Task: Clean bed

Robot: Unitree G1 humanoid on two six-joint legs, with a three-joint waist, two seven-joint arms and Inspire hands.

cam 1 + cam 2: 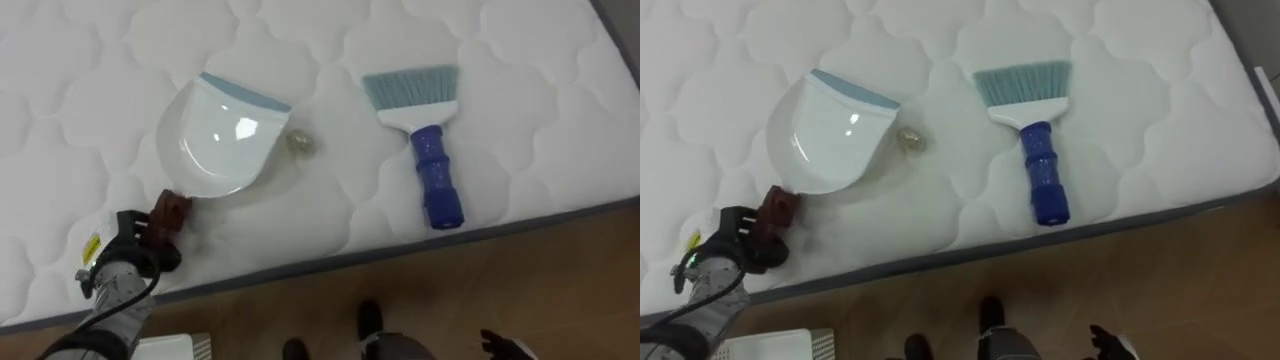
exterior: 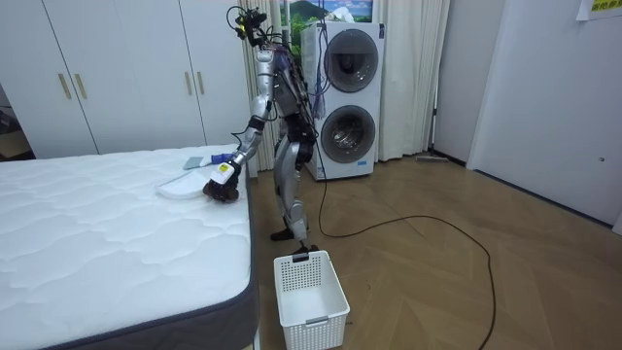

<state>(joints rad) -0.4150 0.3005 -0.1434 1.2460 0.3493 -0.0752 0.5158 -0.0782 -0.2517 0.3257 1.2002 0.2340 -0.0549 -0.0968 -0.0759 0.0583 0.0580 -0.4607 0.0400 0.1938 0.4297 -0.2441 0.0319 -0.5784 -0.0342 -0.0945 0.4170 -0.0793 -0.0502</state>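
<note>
A white dustpan [image 1: 220,135] with a grey-blue lip lies on the white quilted mattress [image 1: 80,120], its mouth pointing away from me. My left hand [image 1: 135,248] is shut on its brown handle [image 1: 172,208] near the bed's front edge. A small crumpled scrap [image 1: 300,142] sits just right of the pan's lip. Further right lies a brush [image 1: 436,175] with a blue handle and pale teal bristles, untouched. A bit of my right hand [image 1: 505,348] shows low over the floor at the lower right. In the room view I stand at the bed's side, left arm reaching onto it.
The mattress edge [image 1: 400,248] runs across the lower view with wooden floor below. A white plastic basket [image 2: 311,292] stands on the floor beside the bed, close to my feet. Stacked washing machines [image 2: 348,92] and wardrobes [image 2: 117,68] stand behind me.
</note>
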